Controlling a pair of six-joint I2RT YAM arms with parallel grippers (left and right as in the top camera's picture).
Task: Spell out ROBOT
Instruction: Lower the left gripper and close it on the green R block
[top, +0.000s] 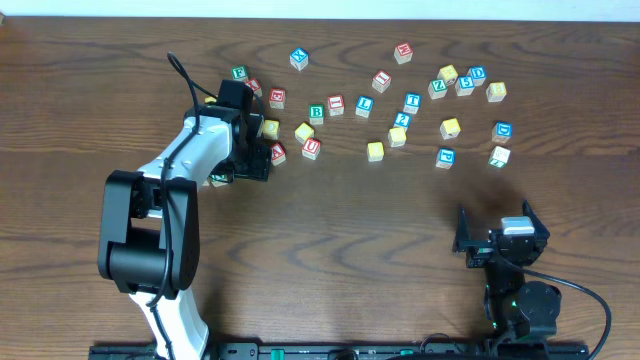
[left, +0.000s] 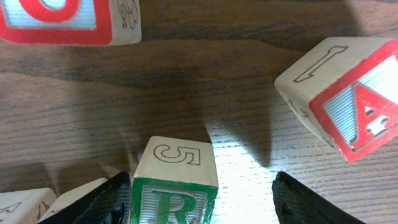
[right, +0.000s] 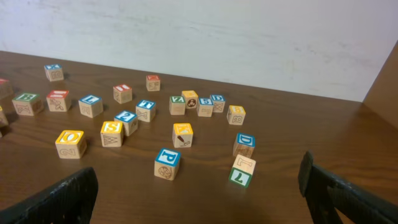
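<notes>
The green-lettered R cube (left: 176, 186) stands on the table between the jaws of my left gripper (left: 202, 186). It is close against the left finger (left: 109, 199), and a wide gap separates it from the right finger (left: 298, 202). Overhead, this gripper (top: 250, 160) hangs low over the left end of the cube scatter and hides the R. The green B cube (top: 316, 111), the blue T cube (top: 412, 101) and a yellow O cube (right: 69, 142) lie loose among the others. My right gripper (top: 497, 240) stands open and empty near the front right.
A red A cube (left: 360, 106) lies tilted just right of the left gripper, with another red-lettered cube (left: 62, 22) ahead on the left. Several more cubes spread across the far half of the table (top: 400, 250), among them a blue P (right: 166, 163) and a green 7 (right: 239, 174).
</notes>
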